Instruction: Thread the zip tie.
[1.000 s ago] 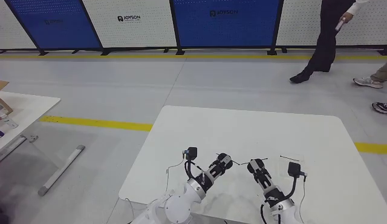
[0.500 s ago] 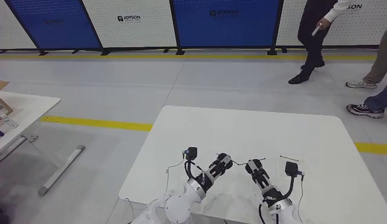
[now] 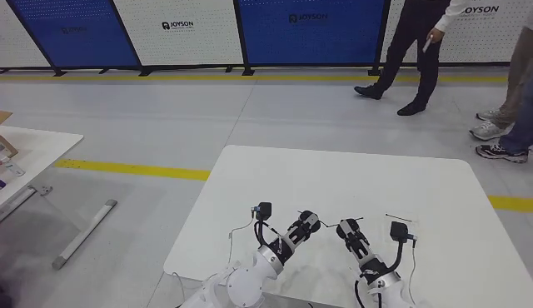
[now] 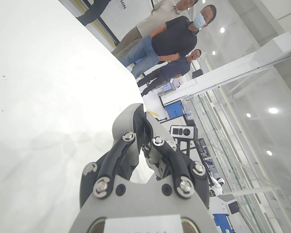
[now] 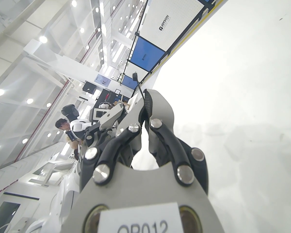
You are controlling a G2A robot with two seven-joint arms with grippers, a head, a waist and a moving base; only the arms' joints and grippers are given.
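We see right gripper (image 3: 346, 226) edged closer to left gripper (image 3: 309, 219) above white table (image 3: 350, 175) — both finger pairs pinched on black zip tie (image 5: 138, 86), head poking free. Gap shrinking — threading looks near, we judge.

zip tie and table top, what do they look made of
Zip tie: thin matte black strip with a small blocky head, curving slightly above the right pincer, so likely flexible plastic, perhaps nylon. Table: smooth plain white top with a soft sheen and rounded corners, probably laminate or painted board; the look leaves that open.
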